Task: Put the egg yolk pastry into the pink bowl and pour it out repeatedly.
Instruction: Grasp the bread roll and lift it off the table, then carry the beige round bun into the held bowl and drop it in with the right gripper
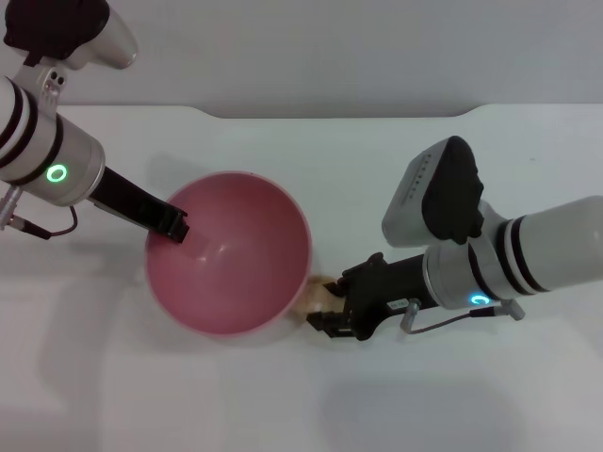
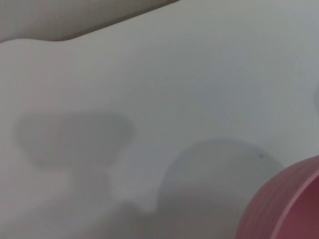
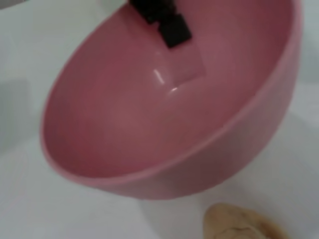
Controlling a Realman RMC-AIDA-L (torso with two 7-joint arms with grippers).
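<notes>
Table is white and it fills most of what I see from my head. My left arm comes in from the far left side. My left gripper is pinched shut on the left rim of the pink bowl. One black finger sits inside the bowl wall, and I can see it from my right wrist too. The bowl looks tipped, with its open side turned a bit toward my right. There is nothing inside it. From my left wrist I only see a bit of the bowl's pink outside and its shadow on the table.

Just to the right of the bowl, down by its lower right edge, lies the egg yolk pastry. It is small and pale yellow, and it rests on the table, partly hidden behind the bowl's rim. From my right wrist it shows as a tan lump just under the bowl.

Next comes my right gripper. Its black fingers are only partly open, and they sit on either side of the pastry. I cannot tell if they touch it. My right arm reaches in from the right side of the table.
</notes>
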